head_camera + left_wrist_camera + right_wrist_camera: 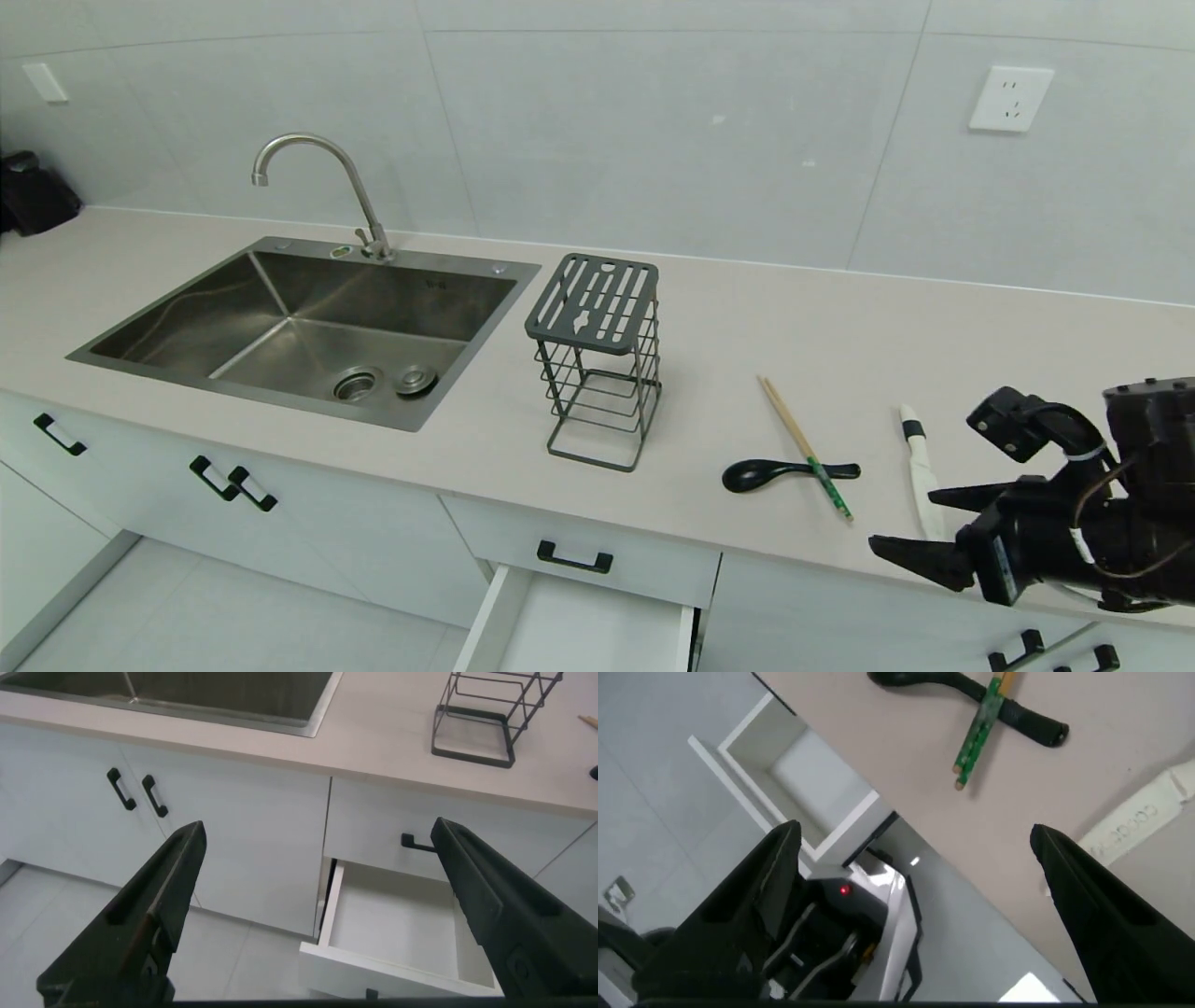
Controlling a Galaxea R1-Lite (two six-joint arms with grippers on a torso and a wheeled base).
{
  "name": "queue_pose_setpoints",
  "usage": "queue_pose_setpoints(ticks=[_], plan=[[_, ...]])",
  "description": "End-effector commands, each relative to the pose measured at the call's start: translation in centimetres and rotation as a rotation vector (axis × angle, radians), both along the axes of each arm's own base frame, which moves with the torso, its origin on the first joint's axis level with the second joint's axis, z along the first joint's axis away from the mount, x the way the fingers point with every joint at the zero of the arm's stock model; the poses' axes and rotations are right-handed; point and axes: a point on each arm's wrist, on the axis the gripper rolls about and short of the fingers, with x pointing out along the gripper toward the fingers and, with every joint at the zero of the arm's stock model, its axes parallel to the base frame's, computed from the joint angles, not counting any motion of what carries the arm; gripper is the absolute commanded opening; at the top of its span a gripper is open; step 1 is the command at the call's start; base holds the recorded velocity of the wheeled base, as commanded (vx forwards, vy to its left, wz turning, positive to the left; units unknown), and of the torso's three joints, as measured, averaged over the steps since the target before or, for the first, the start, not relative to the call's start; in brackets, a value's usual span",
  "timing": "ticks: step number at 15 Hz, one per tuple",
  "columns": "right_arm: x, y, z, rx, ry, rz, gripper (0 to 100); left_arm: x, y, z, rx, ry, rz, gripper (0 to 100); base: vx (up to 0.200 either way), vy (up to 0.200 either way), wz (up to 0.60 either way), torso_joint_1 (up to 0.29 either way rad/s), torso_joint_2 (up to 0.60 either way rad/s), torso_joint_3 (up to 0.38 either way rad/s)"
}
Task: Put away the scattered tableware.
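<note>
Chopsticks (805, 446) cross the black spoon (784, 474) on the bench (794, 336), near the rack (597, 359) likely meant for them. The right pincer (904, 520) hangs spread beside them, and the left pincer (318, 831), also spread, faces the open drawer (402, 924).

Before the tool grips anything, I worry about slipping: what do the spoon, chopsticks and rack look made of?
Spoon: smooth black, likely plastic or glazed ceramic, judging by its slight sheen.
Chopsticks: pale matte shafts, probably wood or bamboo, with green patterned ends.
Rack: thin dark-grey bars, seemingly painted metal, matte.
</note>
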Motion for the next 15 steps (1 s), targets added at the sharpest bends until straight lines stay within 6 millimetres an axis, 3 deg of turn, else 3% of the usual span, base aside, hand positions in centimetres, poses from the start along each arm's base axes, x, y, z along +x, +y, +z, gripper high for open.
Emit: queue_pose_setpoints(ticks=[1, 3, 6, 15], plan=[[1.7, 2.3, -0.3, 0.014, 0.039, -0.024, 100, 0.0, 0.0, 0.0, 0.0, 0.001, 0.001, 100, 0.0, 0.0, 0.0, 0.0, 0.0, 0.0], [2.3, 3.3, -0.1, 0.03, 0.051, -0.081, 100, 0.0, 0.0, 0.0, 0.0, 0.001, 0.001, 100, 0.0, 0.0, 0.0, 0.0, 0.0, 0.0], [3.2, 3.5, -1.5, -0.017, 0.086, -0.162, 100, 0.0, 0.0, 0.0, 0.001, 0.001, 0.001, 100, 0.0, 0.0, 0.0, 0.0, 0.0, 0.0], [6.9, 5.0, -3.6, -0.032, 0.135, -0.245, 100, 0.0, 0.0, 0.0, 0.001, 0.001, 0.001, 100, 0.0, 0.0, 0.0, 0.0, 0.0, 0.0]])
